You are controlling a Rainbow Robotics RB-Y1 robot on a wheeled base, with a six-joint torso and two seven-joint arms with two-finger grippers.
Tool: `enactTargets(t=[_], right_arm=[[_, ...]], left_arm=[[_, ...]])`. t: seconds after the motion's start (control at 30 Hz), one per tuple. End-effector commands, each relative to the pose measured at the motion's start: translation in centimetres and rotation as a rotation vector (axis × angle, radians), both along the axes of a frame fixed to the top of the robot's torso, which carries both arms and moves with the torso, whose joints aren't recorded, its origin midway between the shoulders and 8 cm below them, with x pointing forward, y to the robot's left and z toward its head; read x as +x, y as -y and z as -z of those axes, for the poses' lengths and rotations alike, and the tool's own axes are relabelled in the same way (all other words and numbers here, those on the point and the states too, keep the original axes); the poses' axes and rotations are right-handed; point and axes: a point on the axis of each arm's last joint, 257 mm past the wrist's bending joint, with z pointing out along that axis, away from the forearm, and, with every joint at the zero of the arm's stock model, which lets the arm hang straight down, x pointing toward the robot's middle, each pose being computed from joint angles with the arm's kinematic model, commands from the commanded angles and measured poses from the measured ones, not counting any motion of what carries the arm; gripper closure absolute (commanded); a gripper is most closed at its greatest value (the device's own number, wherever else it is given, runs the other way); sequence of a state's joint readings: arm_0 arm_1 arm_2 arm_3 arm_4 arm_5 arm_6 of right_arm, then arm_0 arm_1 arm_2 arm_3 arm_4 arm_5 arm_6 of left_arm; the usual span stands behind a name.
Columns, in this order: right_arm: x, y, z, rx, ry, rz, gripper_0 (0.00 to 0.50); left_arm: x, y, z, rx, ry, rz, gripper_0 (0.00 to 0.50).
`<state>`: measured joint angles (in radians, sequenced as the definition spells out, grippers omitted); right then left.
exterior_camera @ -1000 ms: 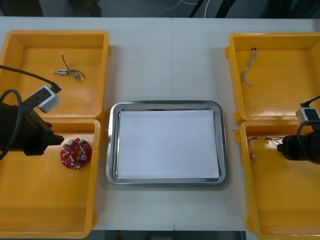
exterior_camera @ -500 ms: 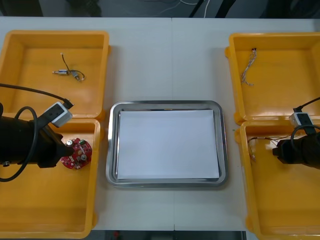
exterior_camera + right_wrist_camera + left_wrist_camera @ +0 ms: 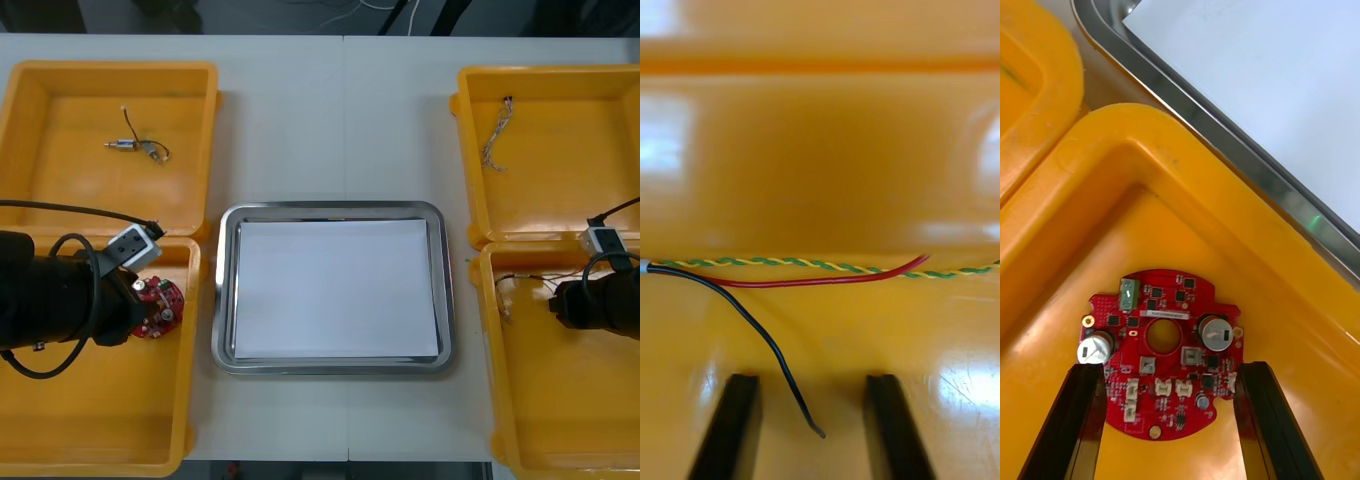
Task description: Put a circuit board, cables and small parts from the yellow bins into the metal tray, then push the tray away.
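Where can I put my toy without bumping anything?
The tray has only a white sheet inside its rim. The table beyond it, between the far bins, is free too. Crowded: the near left bin, where the left gripper straddles the board, and the near right bin, cables by the right gripper.

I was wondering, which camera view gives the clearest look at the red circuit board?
The left wrist view: the circuit board lies face up, components plain, between the fingers of the open left gripper. The front view shows it farther off, partly covered by that gripper. The right wrist view faces cables.
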<state>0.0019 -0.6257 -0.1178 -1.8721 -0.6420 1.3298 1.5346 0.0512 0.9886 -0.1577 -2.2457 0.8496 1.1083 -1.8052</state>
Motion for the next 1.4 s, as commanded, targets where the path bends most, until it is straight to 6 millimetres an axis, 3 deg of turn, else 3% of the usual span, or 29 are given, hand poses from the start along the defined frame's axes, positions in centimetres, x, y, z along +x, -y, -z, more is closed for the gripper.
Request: enactTargets(t=[0.03,0.33,0.87,1.4], right_arm=[[-0.8,-0.9,1.0,0.003,-0.012,-0.041,0.272],[-0.9,-1.1,1.1,0.013,0.003,-0.043,0.500],[-1.3,-1.2,-1.6,0.013,0.043,-0.045,0.500],[-5.2,0.6,-4.4,-0.025,0.032,-0.016,0.500]], left_arm=[[-0.4,-1.0,1.2,0.085,0.020,0.079,0.000],[-0.4,-0.2,2.6,0.059,0.023,0.086,0.000],[-0.5,0.6,4.3,0.039,0.033,0.095,0.000],[-0.2,0.8,5.4,0.035,0.044,0.097,0.000]])
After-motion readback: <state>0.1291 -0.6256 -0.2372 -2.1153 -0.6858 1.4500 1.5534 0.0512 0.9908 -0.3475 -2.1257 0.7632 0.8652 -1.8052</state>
